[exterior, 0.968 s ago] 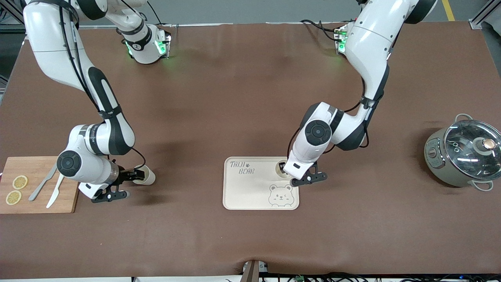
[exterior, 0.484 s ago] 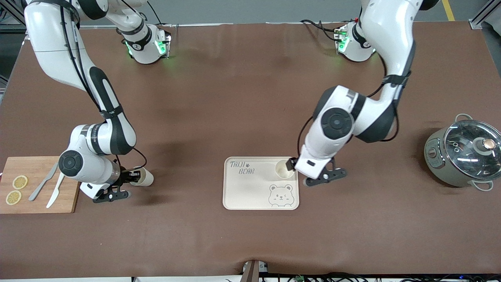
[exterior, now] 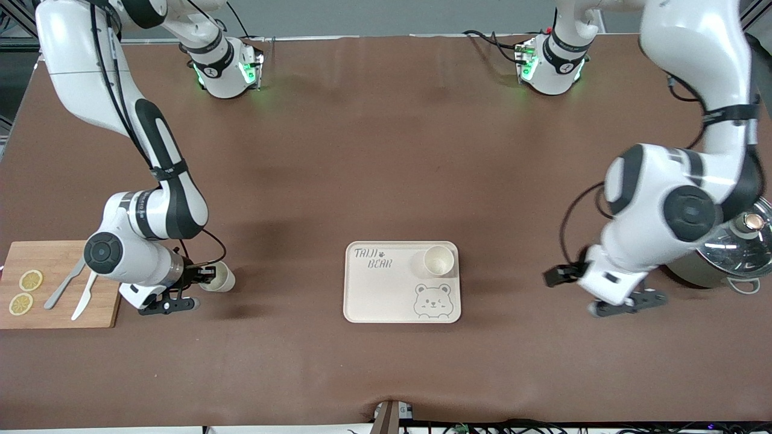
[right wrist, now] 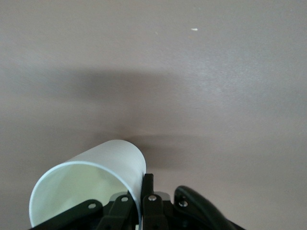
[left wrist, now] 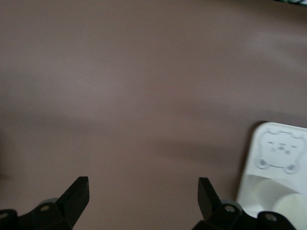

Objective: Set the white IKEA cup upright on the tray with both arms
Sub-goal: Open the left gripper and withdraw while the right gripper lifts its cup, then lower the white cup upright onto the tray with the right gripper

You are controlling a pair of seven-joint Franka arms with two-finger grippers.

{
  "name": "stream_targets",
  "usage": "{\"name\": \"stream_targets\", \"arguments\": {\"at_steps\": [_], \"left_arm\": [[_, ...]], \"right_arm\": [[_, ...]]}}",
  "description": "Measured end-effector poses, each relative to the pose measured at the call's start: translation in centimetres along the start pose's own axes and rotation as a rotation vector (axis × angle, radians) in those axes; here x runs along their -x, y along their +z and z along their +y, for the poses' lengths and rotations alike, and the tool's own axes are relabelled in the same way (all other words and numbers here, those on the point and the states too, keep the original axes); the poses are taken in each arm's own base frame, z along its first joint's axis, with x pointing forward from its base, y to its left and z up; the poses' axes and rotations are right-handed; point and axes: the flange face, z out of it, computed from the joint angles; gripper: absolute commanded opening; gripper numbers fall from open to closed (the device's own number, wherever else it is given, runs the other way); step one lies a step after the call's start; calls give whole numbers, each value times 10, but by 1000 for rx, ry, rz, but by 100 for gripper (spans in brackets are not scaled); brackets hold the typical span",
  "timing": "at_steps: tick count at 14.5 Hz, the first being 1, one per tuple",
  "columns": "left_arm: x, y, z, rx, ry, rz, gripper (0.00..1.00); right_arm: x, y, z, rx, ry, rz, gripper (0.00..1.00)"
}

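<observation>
white cup (exterior: 438, 260) standing upright in tray (exterior: 386, 295) corner | second cup (exterior: 218, 277) – wall pinched by right gripper (exterior: 204, 275), lying tilted beside cutting board (exterior: 57, 313) | left gripper (exterior: 558, 276) hanging spread over bare table (exterior: 362, 150) – pot (exterior: 718, 247) partly hidden

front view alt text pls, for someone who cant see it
A white cup stands upright on the cream tray mid-table. The left hand, open, is over bare table between the tray and a lidded pot; the right hand grips a second cup beside a cutting board.
</observation>
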Motion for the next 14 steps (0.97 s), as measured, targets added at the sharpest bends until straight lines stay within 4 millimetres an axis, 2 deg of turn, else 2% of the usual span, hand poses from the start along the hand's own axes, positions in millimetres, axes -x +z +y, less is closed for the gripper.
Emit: {"name": "stream_targets", "arguments": {"at_steps": [2, 3, 5, 6, 7, 10, 12, 14], "left_arm": [[-11, -7, -48, -5, 15, -10, 100], [-11, -15, -61, -7, 25, -18, 100], [-6, -40, -67, -10, 41, -19, 100], [1, -57, -67, -13, 54, -26, 100], [8, -76, -68, -16, 73, -34, 100], [26, -129, -82, -19, 106, -20, 100], [35, -155, -94, -21, 105, -8, 100], [46, -172, -95, -24, 118, -20, 100]], "right_arm": [[-10, -36, -50, -9, 117, 7, 0], [-11, -52, -83, -12, 176, 21, 0], [-8, -70, -141, -28, 266, 48, 0], [-6, -73, -162, -45, 302, 51, 0], [-5, -73, -178, -68, 337, 50, 0], [-10, -71, -203, -121, 450, 72, 0], [-14, -64, -225, -157, 523, 108, 0], [-13, -49, -252, -201, 575, 135, 0]]}}
